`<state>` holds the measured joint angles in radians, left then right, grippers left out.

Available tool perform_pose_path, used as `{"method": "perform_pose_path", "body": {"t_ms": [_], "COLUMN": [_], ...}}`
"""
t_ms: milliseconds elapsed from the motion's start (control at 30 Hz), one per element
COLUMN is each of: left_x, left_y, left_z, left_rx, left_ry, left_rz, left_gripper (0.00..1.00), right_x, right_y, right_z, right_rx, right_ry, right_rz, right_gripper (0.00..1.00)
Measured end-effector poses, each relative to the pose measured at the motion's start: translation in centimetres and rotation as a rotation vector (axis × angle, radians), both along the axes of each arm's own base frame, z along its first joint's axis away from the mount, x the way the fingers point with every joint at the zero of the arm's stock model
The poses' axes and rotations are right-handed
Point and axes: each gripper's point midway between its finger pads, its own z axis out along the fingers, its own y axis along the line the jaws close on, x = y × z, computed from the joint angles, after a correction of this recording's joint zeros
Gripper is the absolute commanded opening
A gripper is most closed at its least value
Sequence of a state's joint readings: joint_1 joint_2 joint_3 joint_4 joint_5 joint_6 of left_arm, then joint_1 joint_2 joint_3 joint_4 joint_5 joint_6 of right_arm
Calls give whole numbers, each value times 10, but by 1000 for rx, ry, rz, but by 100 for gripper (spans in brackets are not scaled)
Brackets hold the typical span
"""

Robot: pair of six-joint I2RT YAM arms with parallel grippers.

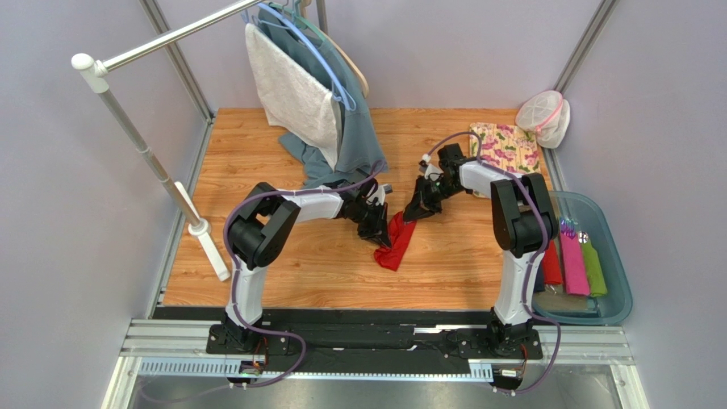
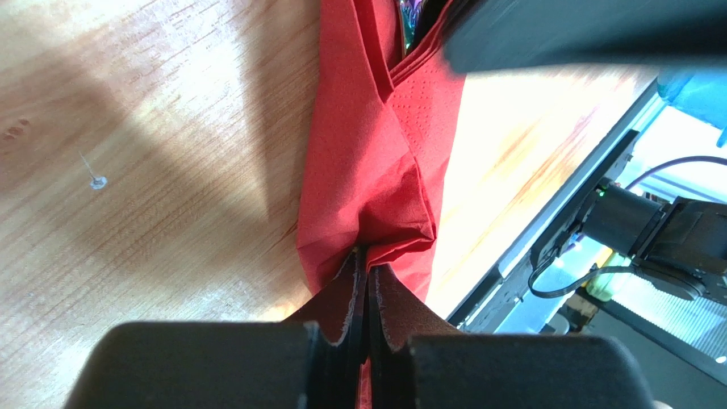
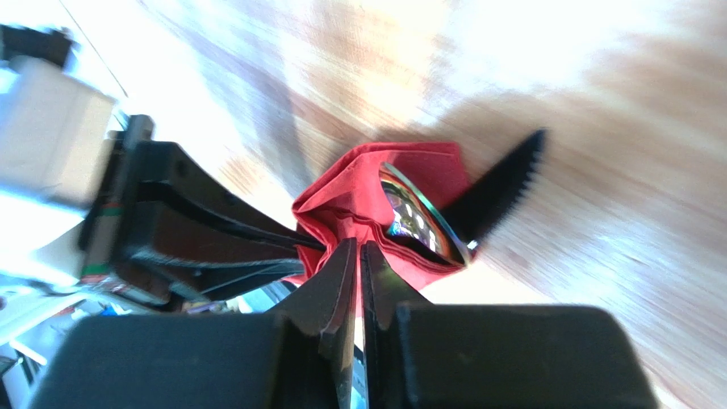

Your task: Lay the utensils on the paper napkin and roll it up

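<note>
The red paper napkin (image 1: 397, 240) lies folded and bunched on the wooden table at mid-table. My left gripper (image 1: 376, 227) is shut on its edge; the left wrist view shows the napkin (image 2: 375, 162) pinched between the shut jaws (image 2: 367, 256). My right gripper (image 1: 413, 210) is shut just above the napkin's other end (image 3: 341, 221). In the right wrist view a shiny iridescent utensil (image 3: 418, 217) sits inside the folds and a black serrated knife tip (image 3: 503, 183) sticks out. The left gripper's black fingers (image 3: 205, 239) show beside it.
A rack with hanging towels (image 1: 299, 94) stands at the back left. A floral cloth (image 1: 505, 145) lies at the back right, with a white mesh bag (image 1: 543, 117). A blue bin (image 1: 589, 256) at the right holds red, pink and green rolls.
</note>
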<state>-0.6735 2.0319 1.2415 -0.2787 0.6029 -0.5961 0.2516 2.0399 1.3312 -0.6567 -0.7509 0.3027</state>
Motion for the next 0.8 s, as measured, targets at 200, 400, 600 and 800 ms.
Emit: {"method": "perform_pose_path", "body": {"t_ms": [200, 400, 600, 800], "left_x": [1, 1, 2, 4], "left_y": [-1, -1, -2, -2], "left_z": [0, 0, 0, 1], "left_rx": [8, 11, 11, 16], "left_ry": [13, 16, 12, 3], "left_rz": [-5, -8, -13, -22], "left_gripper": [3, 3, 3, 3], "right_x": [8, -4, -14, -13], "right_y": [-3, -3, -5, -3], "right_z": [8, -3, -15, -18], "right_rx": [23, 18, 1, 16], "right_ry": [-35, -6, 22, 28], "right_rz": [-18, -11, -5, -8], "right_gripper": [5, 4, 2, 1]}}
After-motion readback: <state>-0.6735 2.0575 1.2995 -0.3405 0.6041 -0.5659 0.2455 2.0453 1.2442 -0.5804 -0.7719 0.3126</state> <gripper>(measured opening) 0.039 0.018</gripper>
